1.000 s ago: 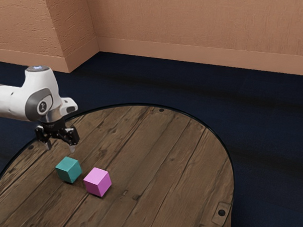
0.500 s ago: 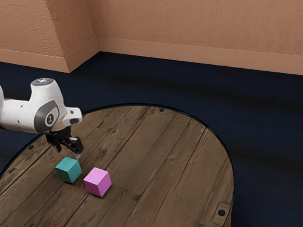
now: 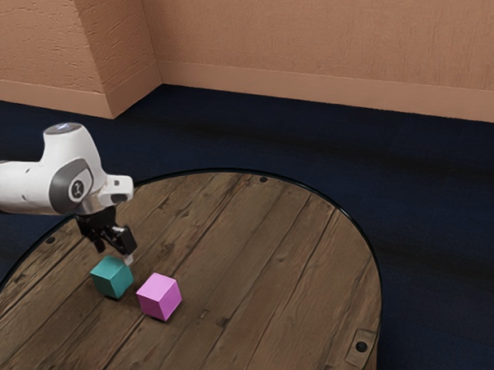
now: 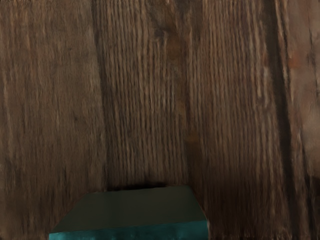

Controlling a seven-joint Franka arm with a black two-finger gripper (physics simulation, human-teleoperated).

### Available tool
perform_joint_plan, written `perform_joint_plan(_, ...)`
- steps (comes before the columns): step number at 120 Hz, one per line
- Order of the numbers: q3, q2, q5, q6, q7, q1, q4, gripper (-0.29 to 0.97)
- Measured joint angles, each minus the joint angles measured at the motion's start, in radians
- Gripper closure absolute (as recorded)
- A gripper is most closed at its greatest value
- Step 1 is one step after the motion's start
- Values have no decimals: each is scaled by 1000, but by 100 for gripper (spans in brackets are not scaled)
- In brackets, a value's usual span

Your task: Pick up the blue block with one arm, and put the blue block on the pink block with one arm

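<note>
Just beside the blue block (image 3: 112, 276) (teal-looking) sits the pink block (image 3: 159, 296).

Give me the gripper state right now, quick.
Gripper: open. It hangs just over the teal-blue block, which sits on the wooden table.

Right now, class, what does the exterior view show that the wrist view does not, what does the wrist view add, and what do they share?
Exterior view: the arm, its end effector hovering just above the blue block, the pink block beside it, the table with its round rim, the dark floor and the walls. Wrist view: the plank grain close up beyond the block's top face. Shared: the blue block and the wooden table.
</note>
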Motion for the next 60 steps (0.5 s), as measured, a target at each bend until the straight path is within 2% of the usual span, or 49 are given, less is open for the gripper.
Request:
perform_joint_plan(40, 7, -62, 12, -19, 16, 8, -66, 0)
perform_joint_plan(60, 7, -32, 15, 22, 1, 8, -67, 0)
